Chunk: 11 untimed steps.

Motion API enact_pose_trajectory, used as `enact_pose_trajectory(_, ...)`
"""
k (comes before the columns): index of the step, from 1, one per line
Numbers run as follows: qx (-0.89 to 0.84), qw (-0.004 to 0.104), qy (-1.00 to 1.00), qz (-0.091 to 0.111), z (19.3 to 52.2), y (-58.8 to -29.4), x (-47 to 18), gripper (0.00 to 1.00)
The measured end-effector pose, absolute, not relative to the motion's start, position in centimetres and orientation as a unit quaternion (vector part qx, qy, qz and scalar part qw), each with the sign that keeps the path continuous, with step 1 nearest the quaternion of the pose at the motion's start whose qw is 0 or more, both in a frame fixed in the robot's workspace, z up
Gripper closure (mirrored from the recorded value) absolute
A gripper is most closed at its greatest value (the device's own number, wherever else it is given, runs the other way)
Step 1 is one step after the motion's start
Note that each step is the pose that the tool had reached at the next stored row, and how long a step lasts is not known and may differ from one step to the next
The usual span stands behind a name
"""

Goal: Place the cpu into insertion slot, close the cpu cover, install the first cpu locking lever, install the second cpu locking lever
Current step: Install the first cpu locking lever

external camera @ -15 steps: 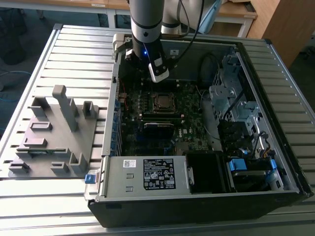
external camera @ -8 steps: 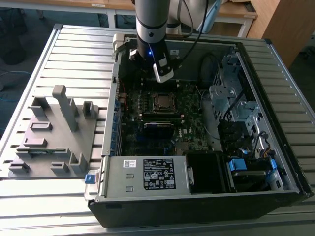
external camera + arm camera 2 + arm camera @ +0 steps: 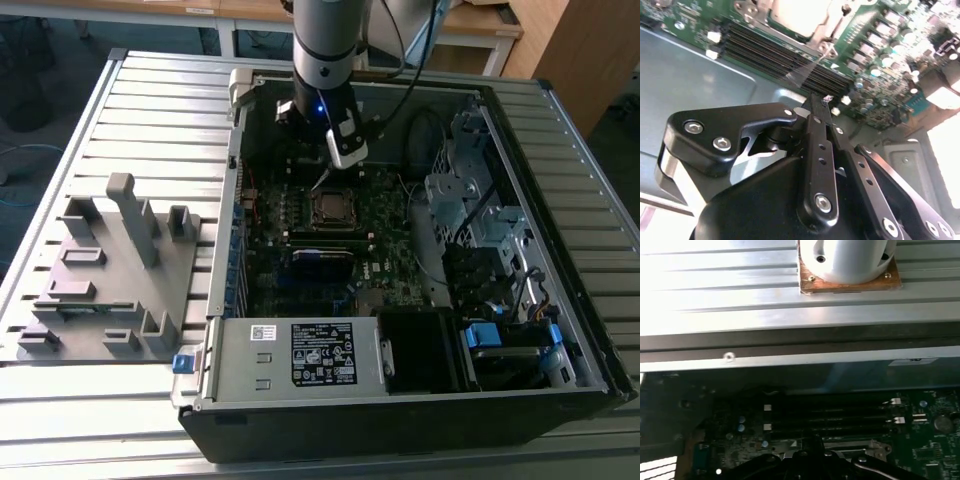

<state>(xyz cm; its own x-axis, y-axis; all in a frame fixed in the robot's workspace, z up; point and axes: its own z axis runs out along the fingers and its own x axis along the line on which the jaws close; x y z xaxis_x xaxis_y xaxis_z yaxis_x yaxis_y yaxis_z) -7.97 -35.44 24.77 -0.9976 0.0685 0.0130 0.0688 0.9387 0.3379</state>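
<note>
Here's the black two-fingered claw (image 3: 325, 176) hanging inside the open grey-and-black computer case (image 3: 400, 432). Its fingers are pressed together, with nothing visible between them. Just beneath its tips sits the small square silver-rimmed insertion slot (image 3: 332, 208), on the green circuit board (image 3: 392, 262). The thin silvery square-frame cpu cover (image 3: 816, 35) lies flat over it. A thin silvery wire lever (image 3: 807, 64) slants just ahead of the tips. Whether they touch, I cannot tell.

insertion slot (image 3: 801, 17) cut off at the second wrist view's edge, thin metal rod (image 3: 807, 65) blurred
</note>
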Motion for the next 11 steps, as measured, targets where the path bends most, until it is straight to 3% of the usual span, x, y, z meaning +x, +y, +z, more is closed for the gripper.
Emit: enact_pose_trajectory(11,-0.035,0.001,-0.986,-0.165,24.8,-35.4,-6.1,0.90)
